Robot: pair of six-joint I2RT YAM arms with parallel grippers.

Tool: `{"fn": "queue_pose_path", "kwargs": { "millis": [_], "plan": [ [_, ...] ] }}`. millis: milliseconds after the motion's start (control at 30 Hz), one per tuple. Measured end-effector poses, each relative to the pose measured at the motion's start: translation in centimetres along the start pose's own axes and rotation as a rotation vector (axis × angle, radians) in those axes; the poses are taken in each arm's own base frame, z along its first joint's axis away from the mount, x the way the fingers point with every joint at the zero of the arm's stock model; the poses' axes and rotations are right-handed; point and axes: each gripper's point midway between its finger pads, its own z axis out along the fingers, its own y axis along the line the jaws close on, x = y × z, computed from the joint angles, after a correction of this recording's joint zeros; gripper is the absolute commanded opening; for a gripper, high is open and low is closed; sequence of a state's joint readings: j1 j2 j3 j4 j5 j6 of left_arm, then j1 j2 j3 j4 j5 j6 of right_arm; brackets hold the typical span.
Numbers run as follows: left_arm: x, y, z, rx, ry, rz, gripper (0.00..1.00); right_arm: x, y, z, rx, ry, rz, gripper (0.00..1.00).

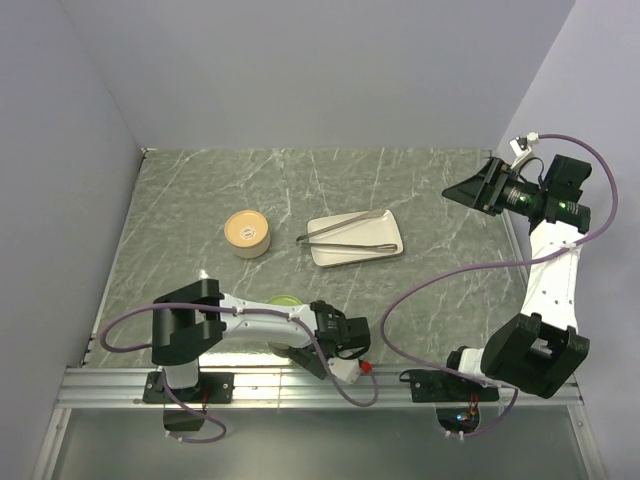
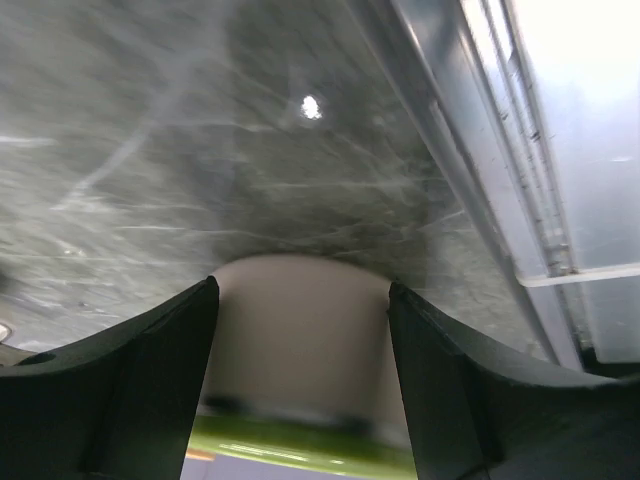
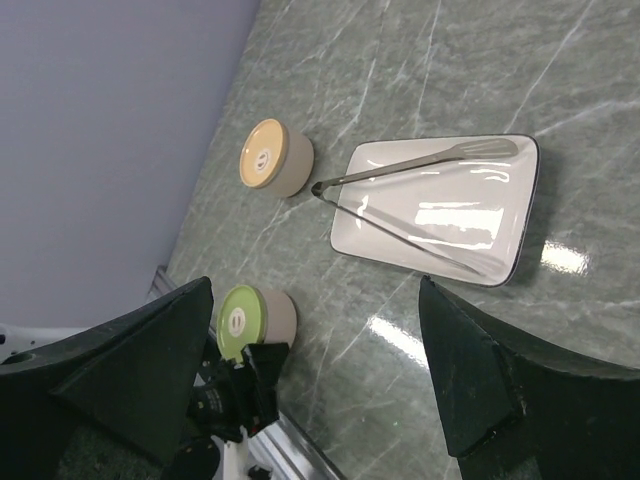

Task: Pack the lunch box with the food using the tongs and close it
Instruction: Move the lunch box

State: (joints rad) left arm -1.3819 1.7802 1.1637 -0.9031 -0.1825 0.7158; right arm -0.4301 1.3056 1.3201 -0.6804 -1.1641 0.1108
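The tongs [image 1: 345, 228] [image 3: 400, 168] lie on a white rectangular plate [image 1: 350, 255] [image 3: 440, 195] at mid-table, joined end to the left. No food shows anywhere. The lunch box appears as two round beige tubs. One has a tan lid [image 1: 247, 232] [image 3: 275, 157], the other a green lid [image 1: 285, 299] [image 3: 250, 318]. My left gripper [image 1: 292, 354] [image 2: 303, 285] sits low at the near edge, open. The green-lidded tub [image 2: 300, 330] fills the gap between its fingers. My right gripper [image 1: 452, 190] [image 3: 315, 285] hangs open high at the back right, holding nothing.
A metal rail [image 1: 300, 385] [image 2: 520, 180] runs along the table's near edge, close beside the left gripper. Walls close the table on the left, back and right. The left arm's link [image 1: 260, 318] lies across the near side of the green-lidded tub.
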Motion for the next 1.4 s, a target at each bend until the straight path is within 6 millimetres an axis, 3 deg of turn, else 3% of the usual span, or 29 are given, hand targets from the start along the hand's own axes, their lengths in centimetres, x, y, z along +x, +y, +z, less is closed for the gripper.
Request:
{"fn": "queue_pose_path", "kwargs": {
  "millis": [167,933,1200,1400],
  "plan": [
    [3.0,-0.9,2.1,-0.022,0.105,0.075,0.74,0.0,0.1,0.0,-0.008,0.001,0.001,0.90],
    [20.5,1.3,3.8,-0.084,0.351,-0.038,0.72,0.1,0.1,0.1,-0.015,0.006,0.009,0.90],
    [24.9,4.0,4.2,-0.142,0.375,-0.057,0.71,0.1,0.1,0.1,-0.015,0.005,0.011,0.90],
    [27.0,5.8,4.5,-0.165,0.380,-0.069,0.71,0.1,0.1,0.1,-0.015,0.006,0.011,0.90]
  ]
}}
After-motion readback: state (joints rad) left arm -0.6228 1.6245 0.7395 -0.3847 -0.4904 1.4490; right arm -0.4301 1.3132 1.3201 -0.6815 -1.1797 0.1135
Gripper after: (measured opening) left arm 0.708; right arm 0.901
